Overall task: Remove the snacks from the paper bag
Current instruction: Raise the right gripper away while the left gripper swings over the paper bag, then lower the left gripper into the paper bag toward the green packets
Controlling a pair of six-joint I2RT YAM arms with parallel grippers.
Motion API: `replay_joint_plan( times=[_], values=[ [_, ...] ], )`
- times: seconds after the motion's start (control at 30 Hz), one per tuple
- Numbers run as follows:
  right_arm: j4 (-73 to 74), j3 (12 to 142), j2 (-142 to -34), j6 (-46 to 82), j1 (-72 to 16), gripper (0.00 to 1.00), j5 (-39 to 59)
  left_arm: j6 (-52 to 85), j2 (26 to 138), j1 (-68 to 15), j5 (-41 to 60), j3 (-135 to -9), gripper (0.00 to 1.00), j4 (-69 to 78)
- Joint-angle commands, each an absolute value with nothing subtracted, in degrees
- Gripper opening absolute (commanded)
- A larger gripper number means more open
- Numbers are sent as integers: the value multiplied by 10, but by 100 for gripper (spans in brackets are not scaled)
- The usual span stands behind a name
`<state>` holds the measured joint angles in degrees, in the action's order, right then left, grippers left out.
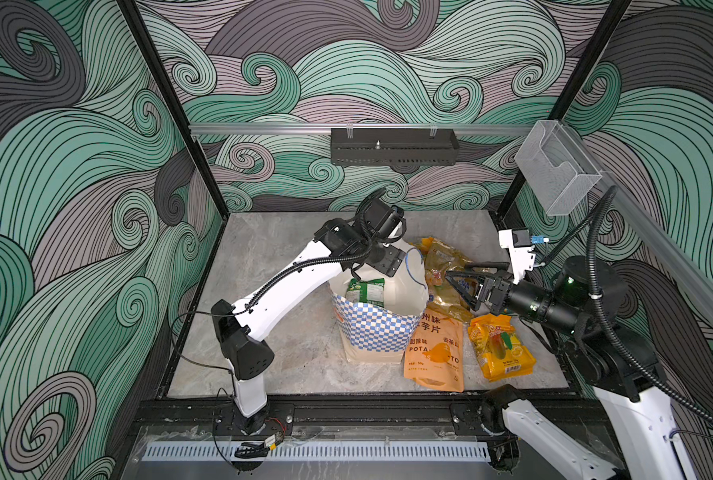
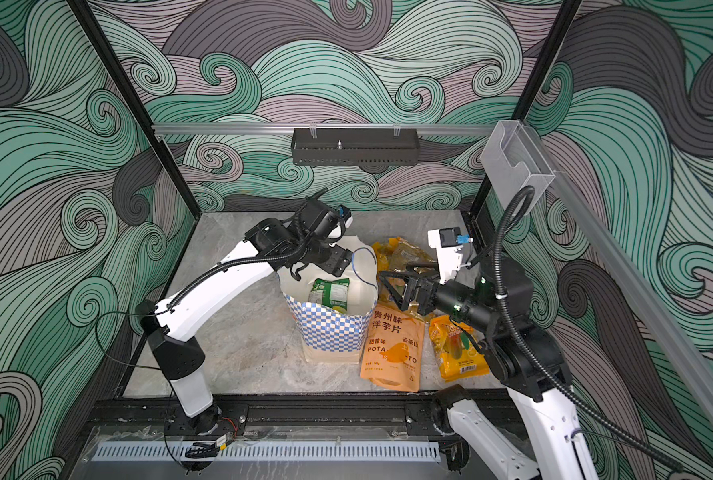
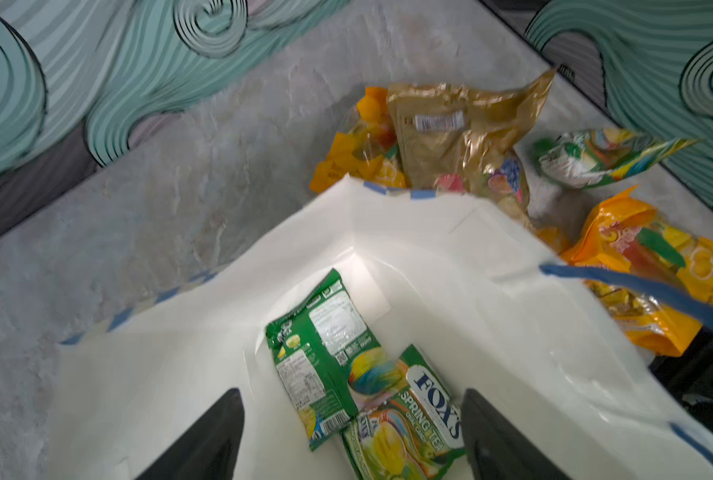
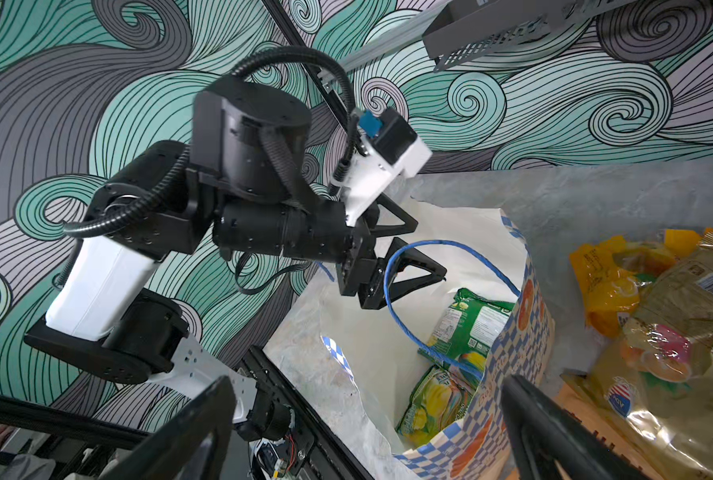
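Note:
The paper bag (image 1: 377,332) (image 2: 334,332) stands upright mid-table, mouth open. Two green-yellow packets (image 3: 346,374) (image 4: 467,328) lie at its white bottom. My left gripper (image 1: 388,264) (image 3: 352,436) (image 4: 429,249) hangs open over the bag's far rim, holding nothing; a blue cord handle (image 4: 450,245) loops past one finger. My right gripper (image 1: 456,276) (image 4: 367,432) is open just right of the bag, above the golden-brown packet (image 1: 446,259) (image 3: 458,133). On the table lie the orange POTATO pouch (image 1: 434,353), a yellow-orange fruit-print packet (image 1: 500,347) and another green-yellow packet (image 3: 596,158).
A black metal shelf (image 1: 392,145) hangs on the back wall and a grey-white mesh holder (image 1: 554,166) on the right rail. Patterned walls close in the grey stone-look table (image 1: 271,257), with a black rail along its front edge.

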<state>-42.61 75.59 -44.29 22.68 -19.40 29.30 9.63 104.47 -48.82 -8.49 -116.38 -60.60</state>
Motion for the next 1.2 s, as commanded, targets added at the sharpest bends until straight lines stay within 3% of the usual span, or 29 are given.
replay_joint_plan(
  times=[0.0, 0.2, 0.5, 1.17],
  values=[
    [-444, 750, -438, 211, -196, 100, 284, 120, 1064, -488, -23, -1174, 84, -667],
    [-436, 742, -441, 209, -198, 100, 282, 130, 1107, -489, 23, -1131, 85, -651],
    [-441, 740, -443, 206, -197, 100, 280, 157, 1175, -489, 3, -1103, 96, -661],
    [-452, 742, -447, 206, -197, 100, 272, 173, 1194, -488, 17, -884, 97, -518]
  ],
)
